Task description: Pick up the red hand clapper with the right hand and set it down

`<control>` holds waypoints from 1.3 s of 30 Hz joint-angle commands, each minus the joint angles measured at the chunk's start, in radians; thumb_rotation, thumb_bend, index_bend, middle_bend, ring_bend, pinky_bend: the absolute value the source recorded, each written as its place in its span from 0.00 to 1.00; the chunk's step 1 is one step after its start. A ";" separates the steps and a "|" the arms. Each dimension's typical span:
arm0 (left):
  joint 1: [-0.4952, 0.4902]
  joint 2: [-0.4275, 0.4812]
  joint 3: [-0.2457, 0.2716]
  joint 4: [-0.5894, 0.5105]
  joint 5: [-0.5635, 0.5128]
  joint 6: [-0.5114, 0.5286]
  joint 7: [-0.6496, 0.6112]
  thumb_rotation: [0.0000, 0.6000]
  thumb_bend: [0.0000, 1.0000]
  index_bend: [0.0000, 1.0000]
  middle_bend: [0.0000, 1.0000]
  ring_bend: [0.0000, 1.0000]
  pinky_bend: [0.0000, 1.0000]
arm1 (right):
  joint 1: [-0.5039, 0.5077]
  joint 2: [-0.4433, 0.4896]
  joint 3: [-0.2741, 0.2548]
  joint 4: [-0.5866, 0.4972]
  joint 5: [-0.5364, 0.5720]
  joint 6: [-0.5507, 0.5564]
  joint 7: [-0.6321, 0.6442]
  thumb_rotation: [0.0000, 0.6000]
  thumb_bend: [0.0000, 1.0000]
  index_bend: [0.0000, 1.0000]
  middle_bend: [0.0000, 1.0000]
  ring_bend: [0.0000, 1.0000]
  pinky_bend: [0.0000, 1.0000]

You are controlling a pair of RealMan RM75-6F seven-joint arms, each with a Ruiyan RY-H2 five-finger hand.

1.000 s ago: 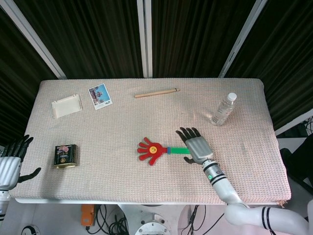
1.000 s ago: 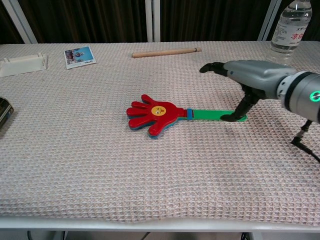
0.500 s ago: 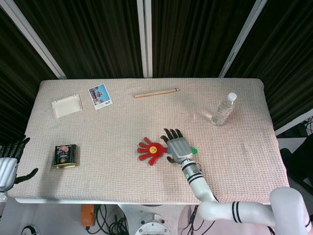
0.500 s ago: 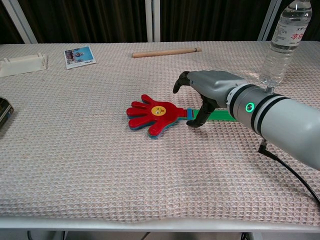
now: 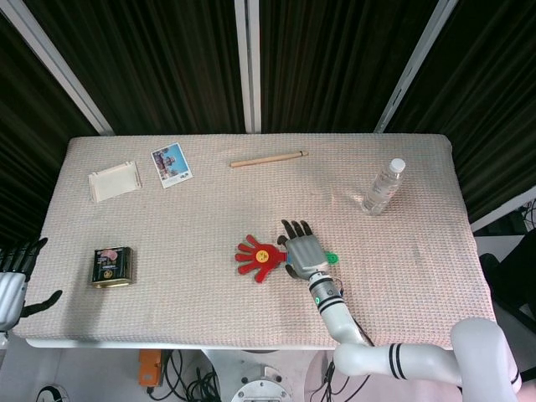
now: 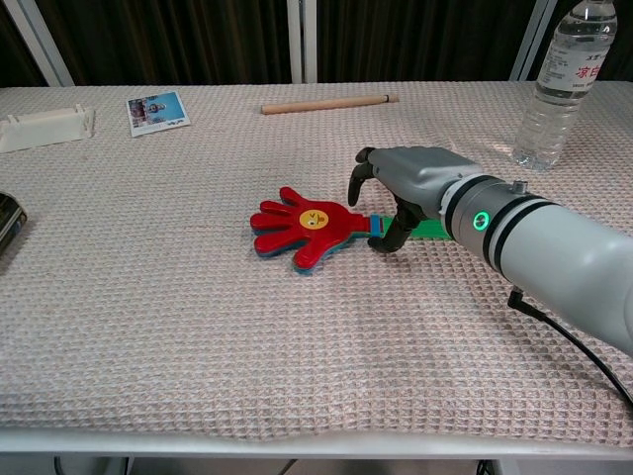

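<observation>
My right hand (image 6: 415, 183) arches over the red hand clapper (image 6: 302, 226) handle; fingers not yet clenched; its long axis runs left-right.

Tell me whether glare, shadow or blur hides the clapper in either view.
Head view: even light, the red hand clapper sharp, its handle under the right hand. Chest view: sharp, only a soft shadow beneath the hand.

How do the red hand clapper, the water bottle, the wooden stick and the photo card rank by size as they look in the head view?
1. Red hand clapper, partly under the right hand.
2. Wooden stick, long but thin.
3. Water bottle and photo card look about alike; I won't rank them.
</observation>
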 commanded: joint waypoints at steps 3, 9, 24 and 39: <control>0.000 0.001 0.001 0.001 0.004 0.001 -0.002 1.00 0.18 0.04 0.00 0.00 0.01 | 0.008 -0.006 0.003 0.017 0.003 -0.002 0.004 1.00 0.29 0.37 0.05 0.00 0.00; 0.003 0.000 0.002 0.006 0.001 0.000 -0.007 1.00 0.18 0.04 0.00 0.00 0.01 | 0.025 -0.013 0.015 0.043 0.022 -0.014 0.003 1.00 0.30 0.38 0.05 0.00 0.00; 0.008 -0.001 0.000 0.017 -0.003 0.000 -0.020 1.00 0.18 0.04 0.00 0.00 0.01 | 0.053 -0.026 0.009 0.065 0.042 -0.033 0.001 1.00 0.30 0.40 0.08 0.00 0.00; 0.009 -0.005 0.007 0.026 -0.004 -0.016 -0.038 1.00 0.18 0.04 0.00 0.00 0.01 | 0.061 -0.051 0.006 0.106 0.001 -0.022 0.035 1.00 0.31 0.58 0.17 0.00 0.00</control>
